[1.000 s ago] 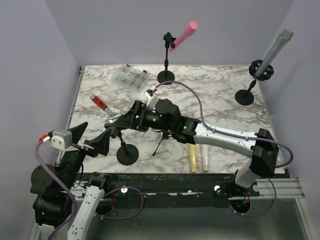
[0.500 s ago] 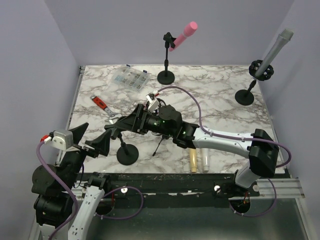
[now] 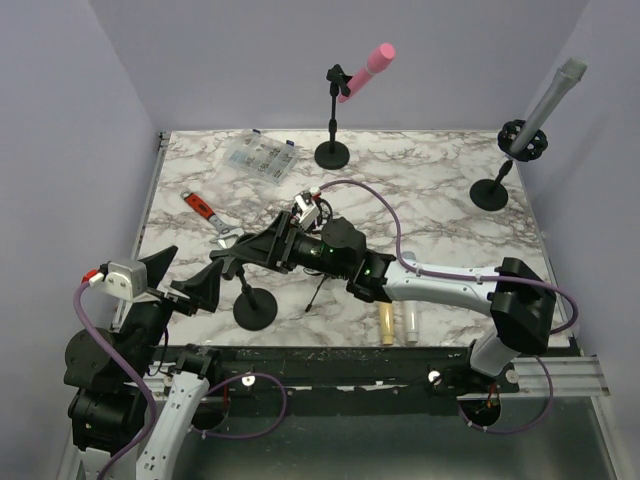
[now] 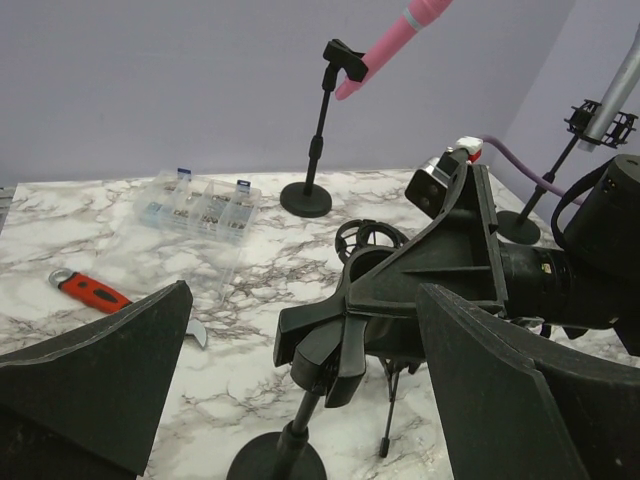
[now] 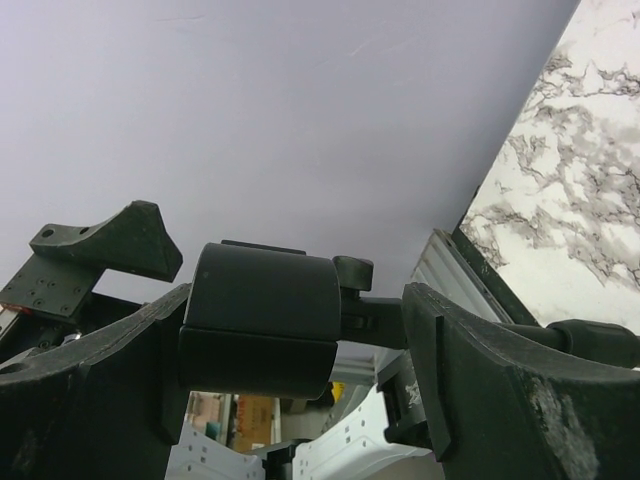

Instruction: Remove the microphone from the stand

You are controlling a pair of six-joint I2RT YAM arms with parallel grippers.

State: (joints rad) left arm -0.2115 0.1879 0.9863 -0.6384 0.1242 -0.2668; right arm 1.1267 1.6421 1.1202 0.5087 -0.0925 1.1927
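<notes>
1. Near stand (image 3: 255, 312): a small black stand with a round base on the near-left part of the worktop (image 3: 440, 190). Its pole rises to a head that carries a short black barrel (image 5: 260, 320). The barrel is judged to be the task's microphone or its holder; the views do not separate the two.
2. Right gripper (image 3: 228, 258): the arm reaches across from the right, high over the worktop. The jaws are apart with the black barrel between them. One finger lies close against the barrel. On the other side a gap shows, crossed by a small knob and rod. No firm clamp can be read.
3. Long axis: in the right wrist view the barrel appears to lie crosswise, from one finger toward the other. This reading is uncertain.
4. Left gripper (image 3: 180, 275): the jaws are fully apart and hold nothing. It sits just near-left of the stand's head and points toward it.
5. Governing relation (judgement): the barrel is already inside the right jaws, so the right arm is the nearer. The likely step is to close and draw the barrel off the head. The left arm is placed to steady the pole.
6. Elsewhere: a pink microphone (image 3: 367, 68) is held high at the far edge and a grey microphone (image 3: 553, 100) at the far right. Both are well apart from either gripper.
</notes>
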